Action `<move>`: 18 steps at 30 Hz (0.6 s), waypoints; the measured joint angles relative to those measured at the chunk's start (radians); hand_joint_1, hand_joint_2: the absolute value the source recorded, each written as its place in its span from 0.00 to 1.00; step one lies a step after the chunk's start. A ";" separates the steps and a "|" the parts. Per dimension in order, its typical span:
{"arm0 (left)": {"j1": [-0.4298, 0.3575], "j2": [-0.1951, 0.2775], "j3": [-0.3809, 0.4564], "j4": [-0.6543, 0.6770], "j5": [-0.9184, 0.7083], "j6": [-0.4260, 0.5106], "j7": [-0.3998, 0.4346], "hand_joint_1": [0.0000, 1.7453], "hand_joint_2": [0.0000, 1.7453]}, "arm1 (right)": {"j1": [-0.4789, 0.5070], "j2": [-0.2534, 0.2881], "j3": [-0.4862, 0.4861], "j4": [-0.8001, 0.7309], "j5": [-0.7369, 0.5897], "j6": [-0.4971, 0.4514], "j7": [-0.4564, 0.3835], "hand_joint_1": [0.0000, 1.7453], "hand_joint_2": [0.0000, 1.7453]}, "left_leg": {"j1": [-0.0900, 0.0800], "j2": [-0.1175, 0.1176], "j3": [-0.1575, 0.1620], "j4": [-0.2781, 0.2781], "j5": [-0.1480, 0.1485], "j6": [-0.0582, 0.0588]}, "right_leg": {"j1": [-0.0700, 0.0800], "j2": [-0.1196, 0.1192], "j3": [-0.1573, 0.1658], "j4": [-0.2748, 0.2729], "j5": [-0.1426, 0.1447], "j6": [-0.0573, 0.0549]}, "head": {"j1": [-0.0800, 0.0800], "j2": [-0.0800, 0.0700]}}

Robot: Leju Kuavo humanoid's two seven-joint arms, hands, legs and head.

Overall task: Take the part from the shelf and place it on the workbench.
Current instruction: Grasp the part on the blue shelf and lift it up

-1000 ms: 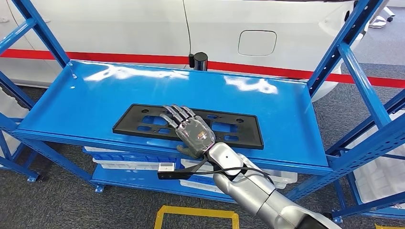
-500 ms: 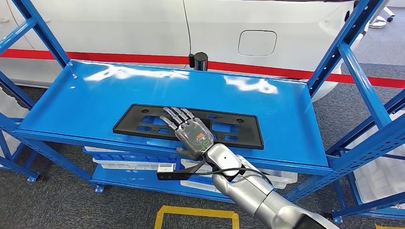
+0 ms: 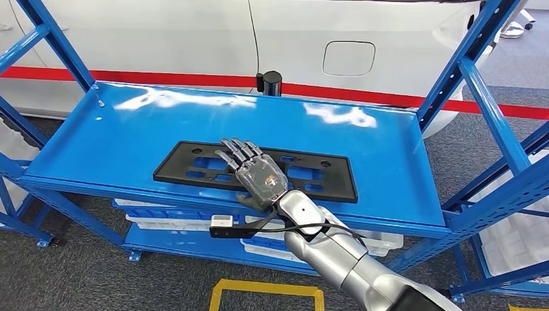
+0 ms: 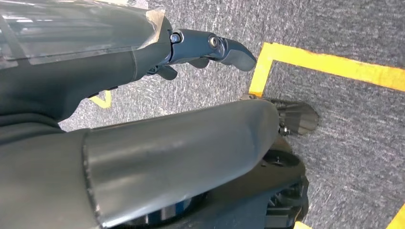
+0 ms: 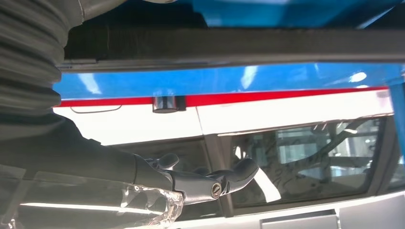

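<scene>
The part is a flat black plate with several cut-outs, lying along the front half of the blue shelf. My right hand lies palm down over the plate's middle, fingers stretched out toward the back and slightly apart, holding nothing. In the right wrist view the plate's edge is a dark band close to the right hand, whose fingers reach out straight. My left hand hangs over grey carpet with its fingers loose and nothing in it.
A white car with a red barrier belt in front of it stands right behind the shelf, and a black post sits at the shelf's back edge. Blue uprights frame both sides. White and blue bins fill the lower level. Yellow floor tape lies below.
My right hand has shifted a little to the left and further over the plate; its fingers stay stretched out. The plate has not moved.
</scene>
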 joint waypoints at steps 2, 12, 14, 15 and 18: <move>0.000 -0.001 0.000 0.000 -0.003 -0.002 -0.001 0.00 0.00 | -0.003 0.003 -0.003 0.011 0.013 -0.017 0.022 0.00 1.00 | 0.000 0.000 0.000 0.000 0.000 0.000 | 0.000 0.000 0.000 0.000 0.000 0.000 | 0.000 0.000; 0.001 -0.006 0.000 0.000 0.008 0.018 -0.007 0.00 0.00 | -0.015 0.026 -0.012 0.071 0.046 -0.041 0.091 0.00 1.00 | 0.000 0.000 0.000 0.000 0.000 0.000 | 0.000 0.000 0.000 0.000 0.000 0.000 | 0.000 0.000; 0.001 -0.009 0.000 0.000 0.008 0.022 -0.008 0.00 0.00 | -0.019 0.028 -0.014 0.079 0.050 -0.031 0.104 0.00 1.00 | 0.000 0.000 0.000 0.000 0.000 0.000 | 0.000 0.000 0.000 0.000 0.000 0.000 | 0.000 0.000; 0.001 -0.010 0.000 0.000 0.008 0.024 -0.009 0.00 0.00 | -0.020 0.028 -0.015 0.083 0.053 -0.024 0.110 0.00 1.00 | 0.000 0.000 0.000 0.000 0.000 0.000 | 0.000 0.000 0.000 0.000 0.000 0.000 | 0.000 0.000; 0.002 -0.013 0.000 0.000 0.009 0.031 -0.009 0.00 0.00 | -0.022 0.030 -0.019 0.096 0.062 0.002 0.131 0.00 1.00 | 0.000 0.000 0.000 0.000 0.000 0.000 | 0.000 0.000 0.000 0.000 0.000 0.000 | 0.000 0.000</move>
